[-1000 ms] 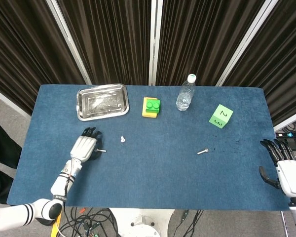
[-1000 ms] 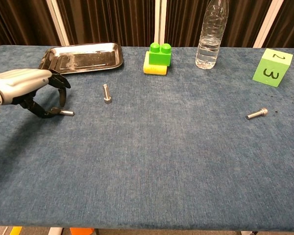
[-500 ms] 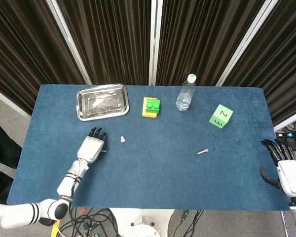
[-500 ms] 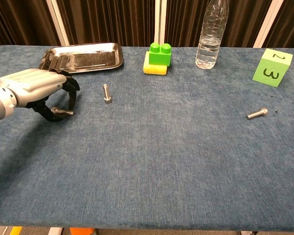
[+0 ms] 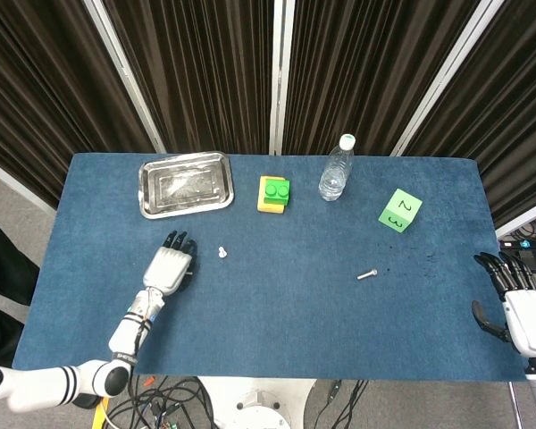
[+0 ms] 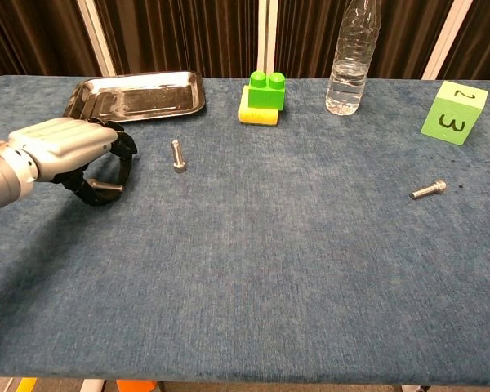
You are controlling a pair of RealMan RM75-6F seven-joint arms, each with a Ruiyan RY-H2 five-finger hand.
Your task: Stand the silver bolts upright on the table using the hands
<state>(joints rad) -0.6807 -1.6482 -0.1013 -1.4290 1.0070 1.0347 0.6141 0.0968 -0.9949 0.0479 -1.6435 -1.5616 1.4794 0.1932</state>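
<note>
While the left hand [image 6: 69, 155] slides in and now curls around one silver bolt [image 6: 106, 187] lying at the table's [image 5: 286, 304] nine o'clock side, the right hand [image 5: 523, 308] stays open, holding nothing.

Three bolts [image 6: 177, 154] [image 6: 428, 189] [image 6: 106, 187] — one bottle [image 6: 353, 51]

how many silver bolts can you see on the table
3: one under the left hand fingers, one lying right of that hand, one lying near the green numbered block.
</note>
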